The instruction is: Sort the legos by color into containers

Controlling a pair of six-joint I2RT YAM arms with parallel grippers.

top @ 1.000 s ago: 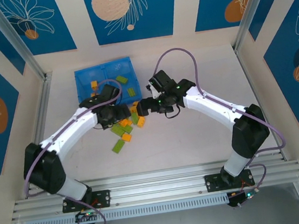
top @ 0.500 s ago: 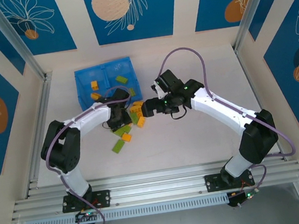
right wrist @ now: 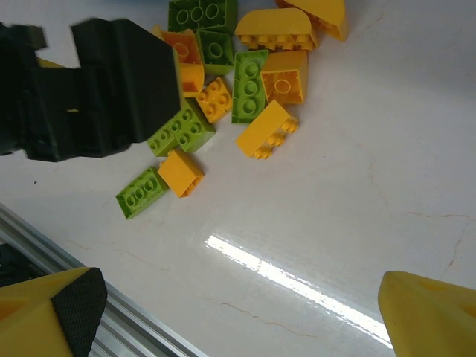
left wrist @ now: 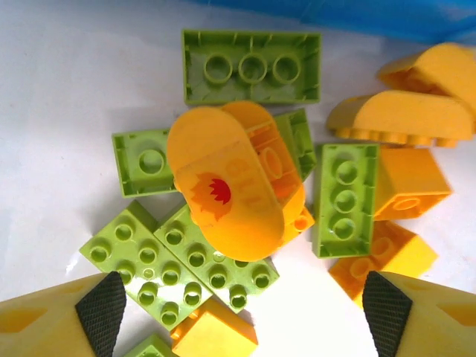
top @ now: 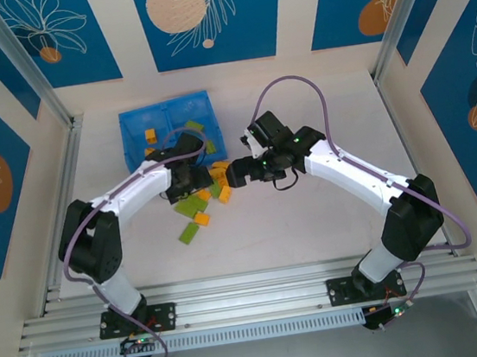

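Orange-yellow and lime green legos [top: 206,191] lie in a loose pile on the white table, just in front of the blue tray [top: 137,121]. The tray's compartments hold two orange bricks [top: 151,136] and two green bricks [top: 194,126]. My left gripper [top: 188,181] hovers open over the pile; in the left wrist view its jaws [left wrist: 244,316] stand wide apart below a rounded orange brick [left wrist: 223,186] that rests on green bricks [left wrist: 178,256]. My right gripper [top: 234,172] is at the pile's right side, open [right wrist: 253,312] over bare table.
A green brick [top: 189,232] and an orange one [top: 202,219] lie apart, nearer the bases. The black body of the left gripper [right wrist: 97,89] stands close to the right gripper. The tray's edge [left wrist: 335,11] borders the pile's far side. A metal rail [top: 252,286] runs along the near edge.
The left arm has folded its elbow in towards its base, and its gripper has stayed over the pile. The right gripper shifted slightly right a second ago and has held still since.
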